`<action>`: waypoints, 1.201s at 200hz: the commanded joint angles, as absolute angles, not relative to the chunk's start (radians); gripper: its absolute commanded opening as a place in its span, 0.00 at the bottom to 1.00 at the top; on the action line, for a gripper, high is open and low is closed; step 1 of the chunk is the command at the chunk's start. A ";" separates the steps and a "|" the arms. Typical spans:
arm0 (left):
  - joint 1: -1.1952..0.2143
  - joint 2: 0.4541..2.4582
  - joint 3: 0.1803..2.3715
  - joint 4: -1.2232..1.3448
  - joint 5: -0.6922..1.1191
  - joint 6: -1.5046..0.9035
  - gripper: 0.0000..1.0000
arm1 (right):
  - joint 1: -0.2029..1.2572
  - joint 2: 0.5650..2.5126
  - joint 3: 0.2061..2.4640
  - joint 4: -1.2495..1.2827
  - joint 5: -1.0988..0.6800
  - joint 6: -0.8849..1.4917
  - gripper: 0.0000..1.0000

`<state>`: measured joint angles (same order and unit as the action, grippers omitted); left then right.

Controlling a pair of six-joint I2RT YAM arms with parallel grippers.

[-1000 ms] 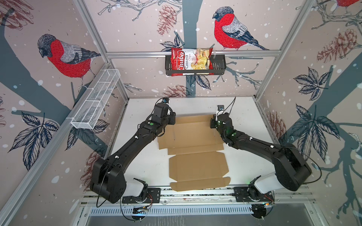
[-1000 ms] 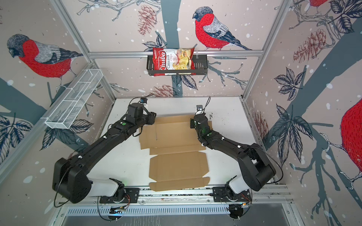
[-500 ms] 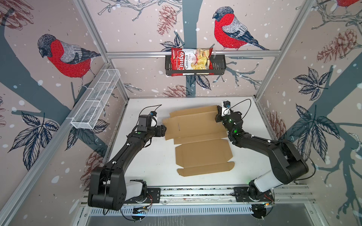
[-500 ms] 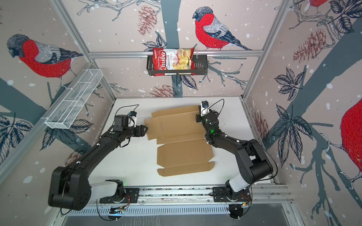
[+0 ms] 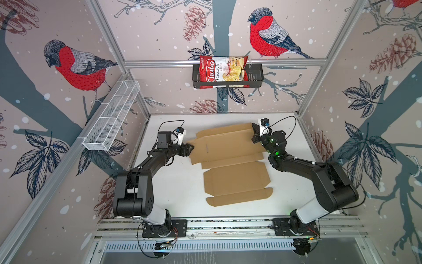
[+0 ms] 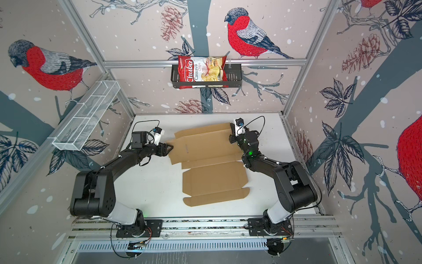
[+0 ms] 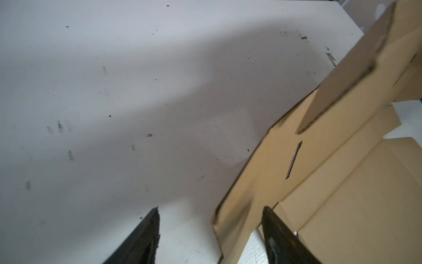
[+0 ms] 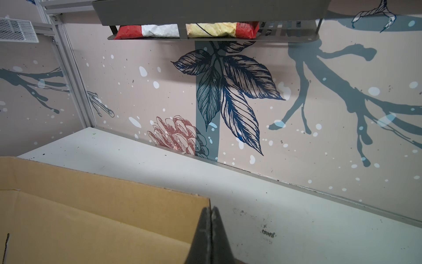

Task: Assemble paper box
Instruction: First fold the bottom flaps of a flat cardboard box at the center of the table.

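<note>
- The left gripper [image 7: 210, 209] stood with its jaws spread wide, and a side flap of the paper box [image 7: 342, 194] reached in between the fingers [image 7: 146, 233] without being clamped.
- In a top view the left gripper [image 5: 190, 148] sat at the left edge of the box, low over the white table [image 5: 173, 182].
- The right gripper [image 8: 209, 209] had its fingers pressed together, pinching the far right corner of the cardboard, whose far flap was tilted up off the table.
- The paper box [image 5: 235, 180] lay unfolded as a flat die-cut sheet in the middle of the table, between the two arms, in both top views [image 6: 212, 176].
- On the back wall a red cassava chips bag [image 5: 222, 72] sat in a black basket [image 5: 255, 75].
- A white wire basket [image 5: 112, 118] hung on the left wall.
</note>
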<state>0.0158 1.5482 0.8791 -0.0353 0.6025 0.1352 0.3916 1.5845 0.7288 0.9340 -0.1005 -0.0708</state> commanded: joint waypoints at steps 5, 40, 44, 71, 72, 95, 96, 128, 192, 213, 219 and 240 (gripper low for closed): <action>0.028 1.623 0.951 -0.076 0.886 0.244 0.59 | 0.386 1.591 0.726 0.991 -0.156 -0.048 0.02; 0.026 1.680 0.992 -0.198 0.928 0.356 0.40 | 0.372 1.595 0.724 0.987 -0.178 -0.044 0.04; 0.027 1.679 0.991 -0.200 0.921 0.358 0.38 | 0.372 1.597 0.725 0.985 -0.179 -0.044 0.04; 0.028 1.642 0.988 -0.185 0.898 0.370 0.25 | 0.363 1.601 0.727 0.972 -0.194 -0.056 0.05; 0.029 1.641 0.987 -0.183 0.899 0.370 0.25 | 0.363 1.601 0.727 0.972 -0.195 -0.056 0.05; 0.028 1.594 0.968 -0.163 0.890 0.379 0.17 | 0.346 1.603 0.726 0.953 -0.233 -0.071 0.09; 0.028 1.592 0.967 -0.163 0.890 0.381 0.17 | 0.346 1.604 0.727 0.952 -0.235 -0.072 0.09; 0.015 1.535 0.948 -0.179 0.820 0.438 0.08 | 0.323 1.573 0.745 0.862 -0.316 -0.143 0.29; -0.070 1.468 0.979 -0.173 0.662 0.586 0.01 | 0.342 1.472 1.058 0.044 -0.460 -0.763 0.57; -0.079 1.478 0.990 -0.137 0.649 0.598 0.02 | 0.413 1.501 1.169 -0.135 -0.419 -0.884 0.61; -0.085 1.480 0.991 -0.127 0.640 0.603 0.02 | 0.440 1.514 1.193 -0.168 -0.392 -0.902 0.61; -0.100 1.489 0.992 -0.104 0.632 0.622 0.02 | 0.529 1.562 1.249 -0.204 -0.249 -0.931 0.62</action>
